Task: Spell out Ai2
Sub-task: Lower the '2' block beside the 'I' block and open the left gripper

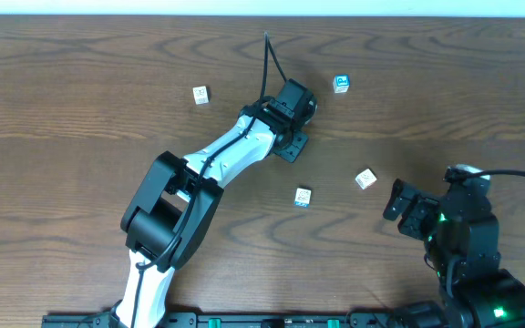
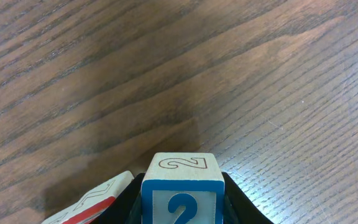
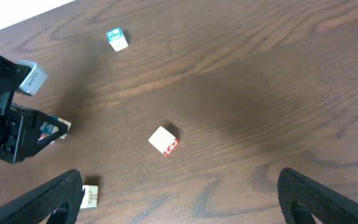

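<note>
My left gripper [image 1: 299,107] is at the far middle of the table, shut on a wooden block with a blue 2 [image 2: 180,167]. The left wrist view shows the jaws [image 2: 181,190] pressed against both sides of the block. A second block with a red edge [image 2: 92,200] lies tilted just left of it. The overhead view hides both blocks under the gripper. My right gripper [image 1: 396,200] is open and empty at the near right; its fingers [image 3: 179,199] stand wide apart over bare wood.
Loose letter blocks lie around: a blue one [image 1: 341,84] far right of the left gripper, a white one [image 1: 200,95] to its left, a red-marked one [image 1: 365,179] and another [image 1: 303,197] nearer the front. The left arm [image 1: 226,150] crosses the middle.
</note>
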Controlling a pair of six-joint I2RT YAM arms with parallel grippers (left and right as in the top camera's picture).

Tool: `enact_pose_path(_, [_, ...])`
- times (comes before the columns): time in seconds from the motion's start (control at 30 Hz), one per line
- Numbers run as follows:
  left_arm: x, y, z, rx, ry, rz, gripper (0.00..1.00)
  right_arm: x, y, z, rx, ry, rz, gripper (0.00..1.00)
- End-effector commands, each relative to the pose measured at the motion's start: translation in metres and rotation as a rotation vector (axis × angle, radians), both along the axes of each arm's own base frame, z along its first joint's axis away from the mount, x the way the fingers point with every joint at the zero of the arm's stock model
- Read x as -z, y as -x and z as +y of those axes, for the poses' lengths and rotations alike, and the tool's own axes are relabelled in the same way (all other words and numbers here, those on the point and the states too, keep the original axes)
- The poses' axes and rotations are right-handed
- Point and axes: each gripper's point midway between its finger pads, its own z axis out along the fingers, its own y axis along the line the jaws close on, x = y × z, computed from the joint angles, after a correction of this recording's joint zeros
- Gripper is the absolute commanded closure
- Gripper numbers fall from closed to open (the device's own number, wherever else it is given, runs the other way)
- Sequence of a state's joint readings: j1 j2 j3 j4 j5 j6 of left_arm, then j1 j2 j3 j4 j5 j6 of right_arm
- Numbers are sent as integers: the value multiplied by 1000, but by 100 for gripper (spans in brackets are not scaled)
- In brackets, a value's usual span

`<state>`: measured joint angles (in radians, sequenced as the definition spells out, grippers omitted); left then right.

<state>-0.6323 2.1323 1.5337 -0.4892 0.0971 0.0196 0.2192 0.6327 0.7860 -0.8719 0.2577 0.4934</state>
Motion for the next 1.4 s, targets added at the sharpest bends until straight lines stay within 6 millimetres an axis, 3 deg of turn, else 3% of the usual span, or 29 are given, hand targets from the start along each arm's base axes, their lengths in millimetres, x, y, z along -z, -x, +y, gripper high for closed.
enact_pose_path(0.0, [-4,-8,0,-44,7,-14,89,1,1,-4,28,-9,-1,1])
enact_pose_path(0.3, [-3,-7,1,-116,26,12,84,1,1,-4,28,-9,-2,1])
enact_pose_path(0.77, [-2,-10,11,-277,24,22,93,1,1,-4,28,-9,-1,1])
enact_pose_path(1.13, [-1,-6,9,-275,17,31,87,1,1,-4,28,-9,-1,1])
enact_pose_path(1.37, [-1,-1,1,-256,16,30,58,1,1,-4,28,-9,-1,1])
